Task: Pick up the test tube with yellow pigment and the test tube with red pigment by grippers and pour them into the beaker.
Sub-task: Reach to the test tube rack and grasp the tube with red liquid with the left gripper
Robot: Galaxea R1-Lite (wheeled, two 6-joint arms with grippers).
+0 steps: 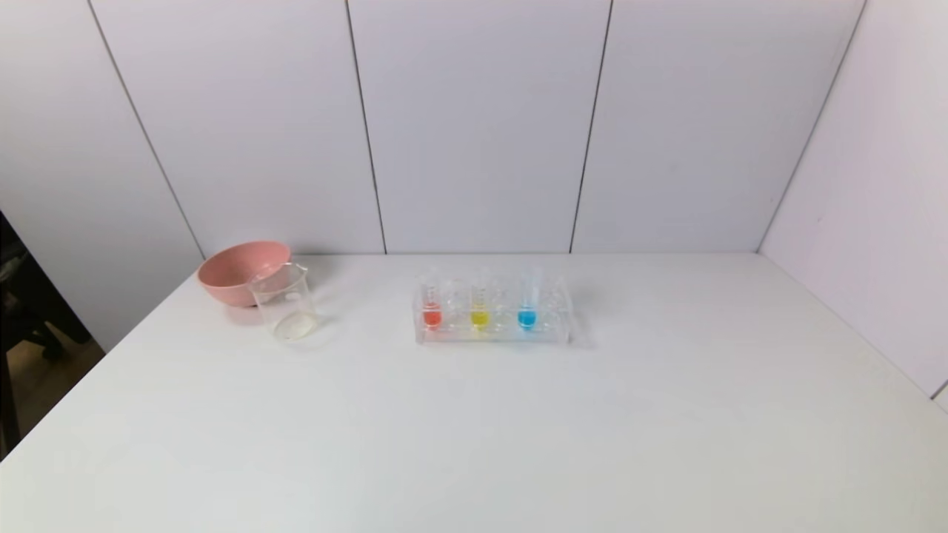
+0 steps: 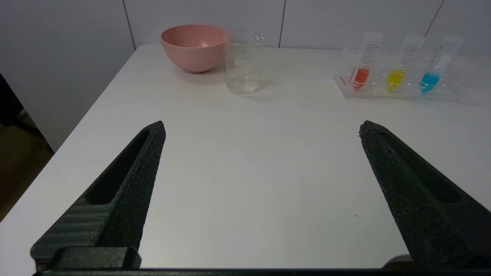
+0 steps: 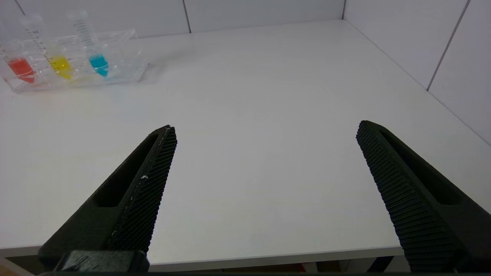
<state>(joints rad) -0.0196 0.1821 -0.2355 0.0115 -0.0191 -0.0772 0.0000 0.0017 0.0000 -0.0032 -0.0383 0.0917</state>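
A clear rack (image 1: 563, 337) stands mid-table with three upright tubes. The test tube with red pigment (image 1: 431, 305) is at its left, the test tube with yellow pigment (image 1: 480, 305) beside it. Both show in the left wrist view (image 2: 361, 63) (image 2: 399, 65) and the right wrist view (image 3: 17, 61) (image 3: 50, 51). The beaker (image 1: 284, 302) stands at the far left, also in the left wrist view (image 2: 242, 63). My left gripper (image 2: 261, 128) is open and empty above the near table, left of centre. My right gripper (image 3: 265, 130) is open and empty above the table's near edge. Neither shows in the head view.
A tube with blue liquid (image 1: 528, 302) stands in the rack to the right of the yellow one. A pink bowl (image 1: 235, 272) sits just behind the beaker. White wall panels close the back and right side. The table's left edge drops to the floor.
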